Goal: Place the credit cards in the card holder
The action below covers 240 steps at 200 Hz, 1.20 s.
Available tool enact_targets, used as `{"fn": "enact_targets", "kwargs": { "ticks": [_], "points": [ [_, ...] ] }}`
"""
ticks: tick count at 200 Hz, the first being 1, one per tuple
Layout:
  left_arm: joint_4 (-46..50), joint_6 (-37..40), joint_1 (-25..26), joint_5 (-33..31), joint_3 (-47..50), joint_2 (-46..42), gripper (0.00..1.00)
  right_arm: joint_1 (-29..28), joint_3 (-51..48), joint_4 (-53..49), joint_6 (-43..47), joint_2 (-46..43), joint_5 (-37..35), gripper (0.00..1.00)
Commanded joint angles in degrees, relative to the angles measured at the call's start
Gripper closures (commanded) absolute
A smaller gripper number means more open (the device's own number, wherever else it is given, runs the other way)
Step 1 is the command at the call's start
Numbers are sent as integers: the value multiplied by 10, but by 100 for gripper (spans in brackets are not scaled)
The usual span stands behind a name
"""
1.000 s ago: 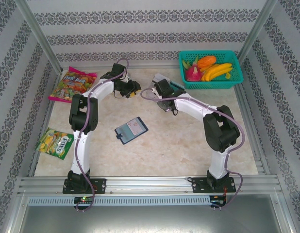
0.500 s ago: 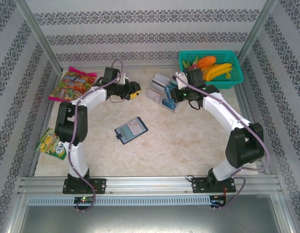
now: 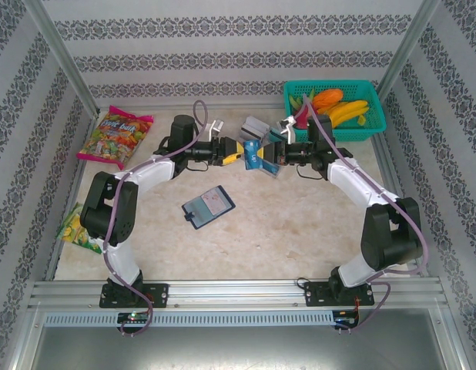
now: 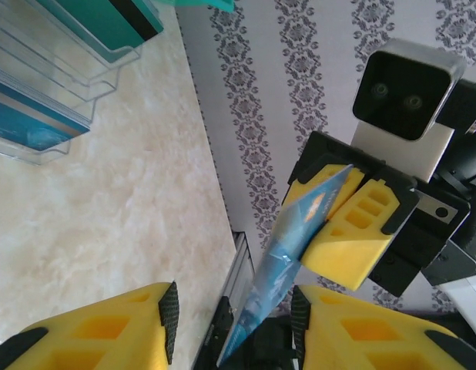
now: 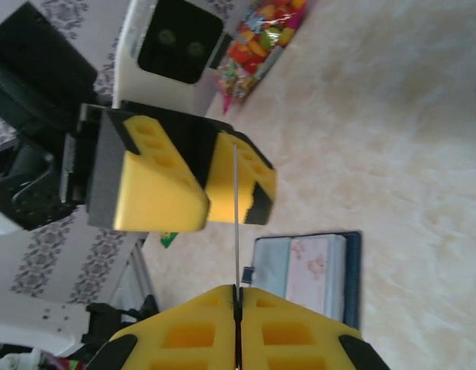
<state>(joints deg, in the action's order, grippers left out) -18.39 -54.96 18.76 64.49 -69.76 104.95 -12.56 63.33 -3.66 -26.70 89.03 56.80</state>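
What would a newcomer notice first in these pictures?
A thin blue plastic card hangs in mid-air above the far middle of the table: the right gripper is shut on it, and the open left gripper straddles its other end. Next comes the teal mesh basket of bright fruit at the far right corner.

Top camera looked down from 6 o'clock; wrist cameras (image 4: 407, 91) faced each other closely near 12, sharing a blue card (image 3: 253, 153).

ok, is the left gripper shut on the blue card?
No, the left gripper has its fingers wide apart on either side of the blue card, which the right gripper pinches.
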Motion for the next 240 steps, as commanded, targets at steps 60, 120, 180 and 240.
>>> {"fn": "enact_targets", "kwargs": {
  "ticks": [60,120,180,240],
  "points": [
    [147,94,-9,-26,28,-63,55,-24,-41,132,-89,36,48,95],
    [430,160,-80,-244,144,-176,55,-62,-61,107,-62,80,40,95],
    [547,169,-80,-375,222,-241,59,-137,15,65,-16,206,23,96],
    [518,154,-80,-399,262,-185,64,-167,77,31,10,292,2,97]
  ]
}}
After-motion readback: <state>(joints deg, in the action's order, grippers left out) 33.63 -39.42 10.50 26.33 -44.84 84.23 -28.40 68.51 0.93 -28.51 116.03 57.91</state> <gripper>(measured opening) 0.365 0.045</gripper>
